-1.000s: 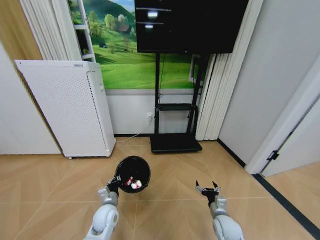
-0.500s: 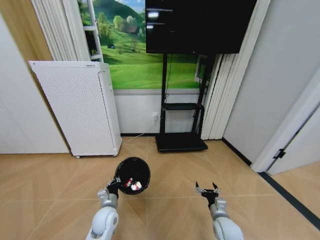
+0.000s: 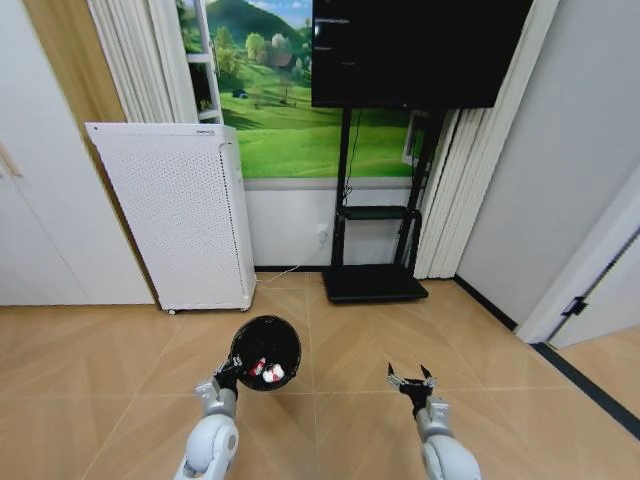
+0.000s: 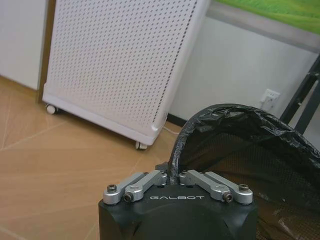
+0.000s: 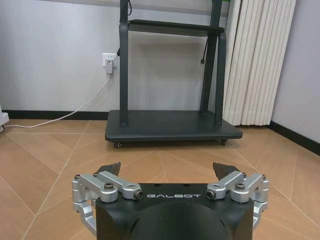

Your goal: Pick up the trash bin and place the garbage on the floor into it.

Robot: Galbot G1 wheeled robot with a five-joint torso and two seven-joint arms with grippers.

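the left pincer [image 3: 228,373] is clamped on the rim of the small round black wire-mesh trash bin [image 3: 266,352], holding it off the light tan herringbone wooden floor [image 3: 120,350], mouth up, likely so the red-and-white wrappers [image 3: 266,369] stay inside. the right pincer [image 3: 410,378] hangs spread wide, empty.

The left gripper [image 4: 170,176] is clamping the near rim of the trash bin [image 4: 250,145], its jaws drawn together on the black liner edge. The bin is hanging tilted, mouth facing the camera. Behind it, a white perforated appliance [image 4: 117,65] is standing on castors on the floor [image 4: 55,165].
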